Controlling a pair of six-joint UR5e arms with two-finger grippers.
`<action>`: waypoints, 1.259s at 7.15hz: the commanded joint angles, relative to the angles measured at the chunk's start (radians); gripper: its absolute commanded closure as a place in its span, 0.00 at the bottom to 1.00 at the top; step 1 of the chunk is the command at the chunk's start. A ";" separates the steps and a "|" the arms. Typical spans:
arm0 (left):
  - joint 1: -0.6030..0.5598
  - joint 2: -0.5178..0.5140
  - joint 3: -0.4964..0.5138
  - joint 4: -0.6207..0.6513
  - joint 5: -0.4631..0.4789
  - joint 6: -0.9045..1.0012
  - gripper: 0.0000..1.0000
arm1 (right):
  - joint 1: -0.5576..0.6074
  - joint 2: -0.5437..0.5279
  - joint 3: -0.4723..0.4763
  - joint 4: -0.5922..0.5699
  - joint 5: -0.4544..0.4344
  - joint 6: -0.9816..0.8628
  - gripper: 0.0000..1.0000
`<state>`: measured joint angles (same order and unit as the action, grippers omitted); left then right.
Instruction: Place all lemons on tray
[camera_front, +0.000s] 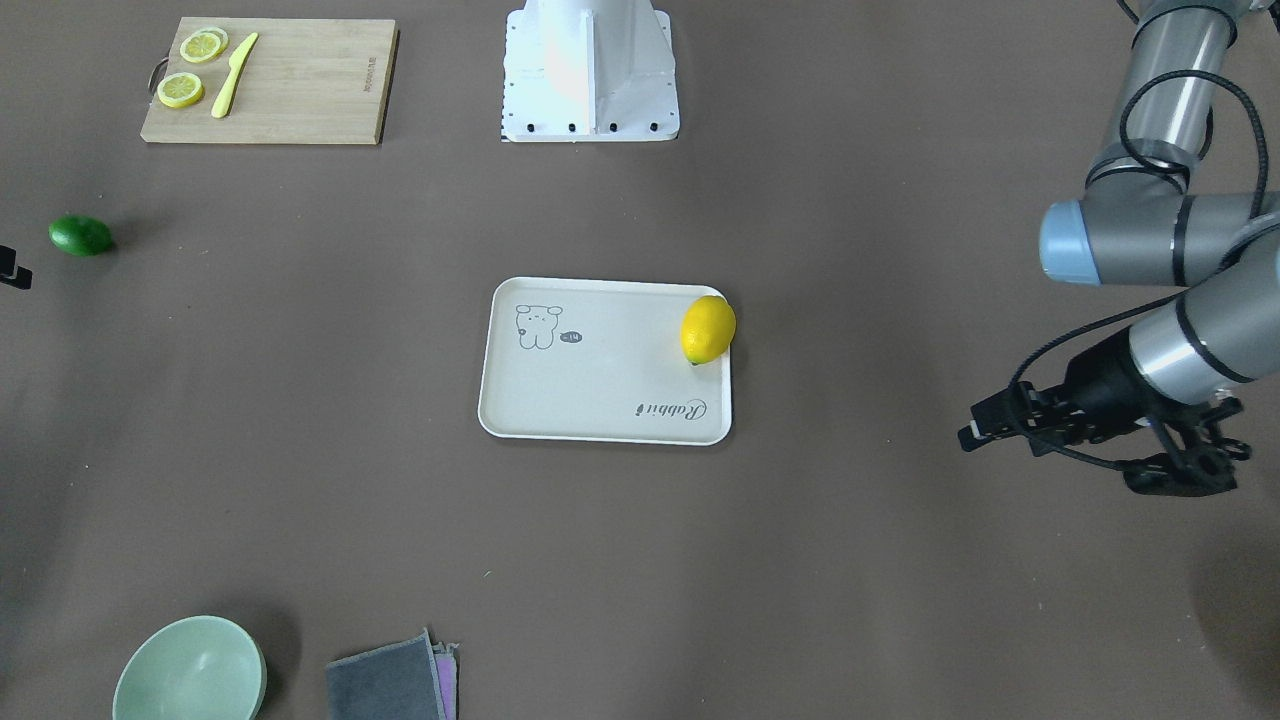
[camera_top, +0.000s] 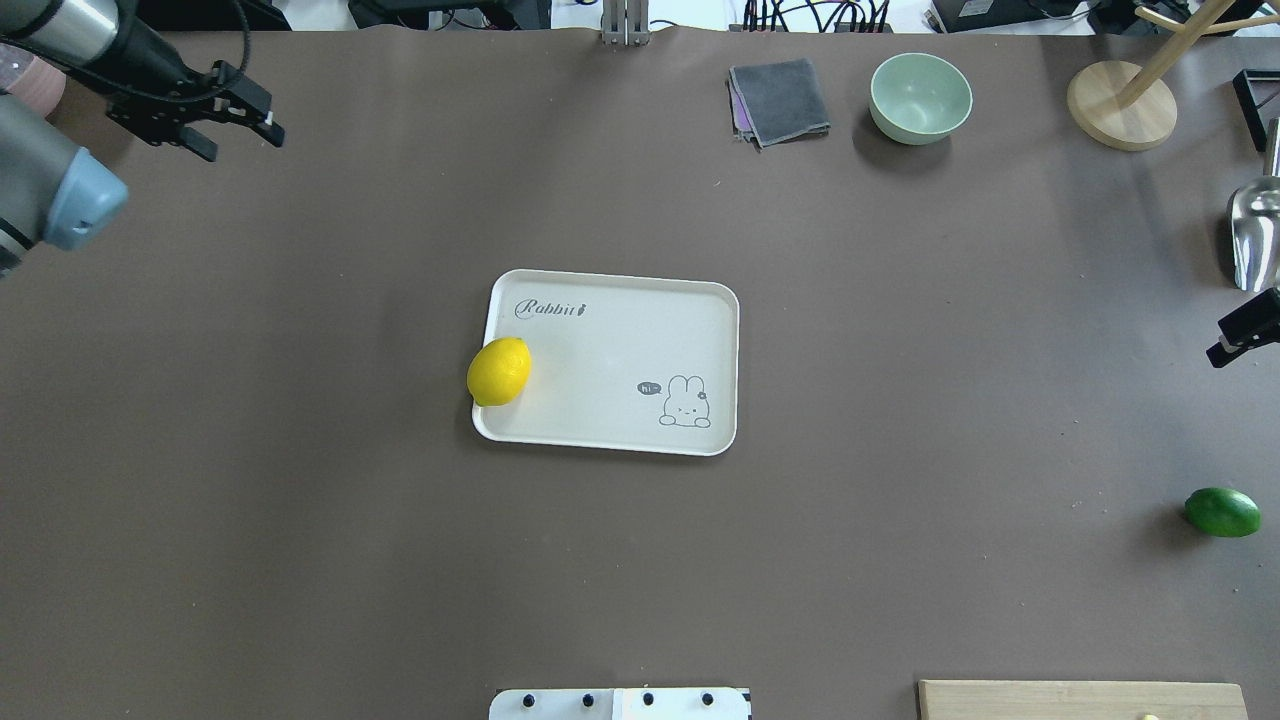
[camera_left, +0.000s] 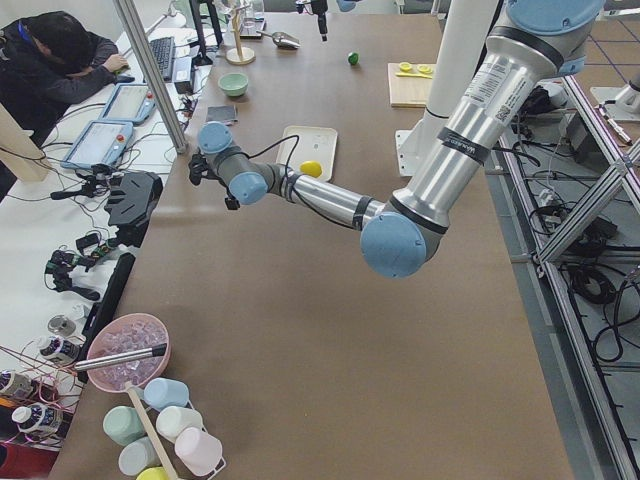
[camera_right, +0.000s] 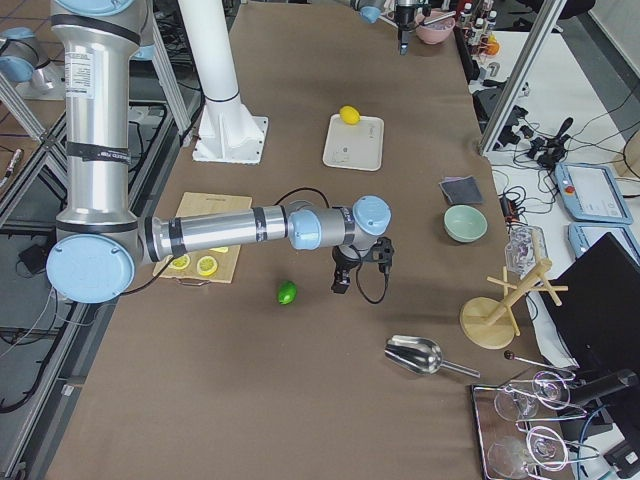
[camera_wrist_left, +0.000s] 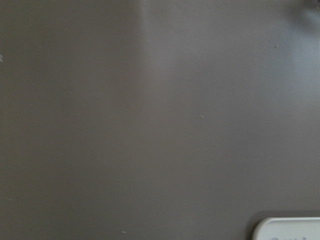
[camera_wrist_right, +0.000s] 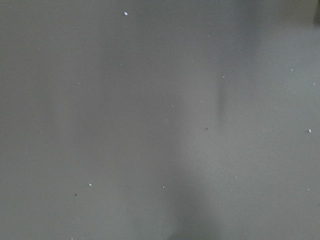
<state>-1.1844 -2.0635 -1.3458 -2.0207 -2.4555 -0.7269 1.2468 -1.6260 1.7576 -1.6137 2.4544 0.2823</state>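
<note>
The yellow lemon (camera_top: 498, 371) lies on the off-white tray (camera_top: 620, 340), against the rim of its left short side; in the front view it shows on the right (camera_front: 708, 329). The green lemon (camera_top: 1222, 512) lies on the bare table far right of the tray. My left gripper (camera_top: 242, 143) is open and empty, high at the far left corner. My right gripper (camera_right: 358, 277) hovers past the green lemon with its fingers apart and empty. Only one of its fingers (camera_top: 1243, 335) enters the overhead view. The left wrist view shows a tray corner (camera_wrist_left: 290, 229).
A wooden cutting board (camera_front: 300, 80) holds lemon slices (camera_front: 180, 90) and a yellow knife (camera_front: 233, 75). A green bowl (camera_top: 920, 97), a grey cloth (camera_top: 780, 100), a wooden stand (camera_top: 1120, 105) and a metal scoop (camera_top: 1255, 235) sit along the far right.
</note>
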 joint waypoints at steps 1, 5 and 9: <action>-0.149 0.035 -0.007 0.226 0.015 0.462 0.05 | -0.003 0.000 -0.001 0.000 0.001 0.002 0.00; -0.198 0.236 -0.228 0.434 0.207 0.647 0.04 | -0.029 0.090 0.019 0.001 -0.011 0.156 0.00; -0.196 0.243 -0.225 0.436 0.132 0.638 0.03 | -0.170 0.154 0.025 0.001 -0.130 0.282 0.00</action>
<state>-1.3820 -1.8214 -1.5704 -1.5851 -2.3197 -0.0876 1.1037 -1.4641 1.7747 -1.6122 2.3510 0.5563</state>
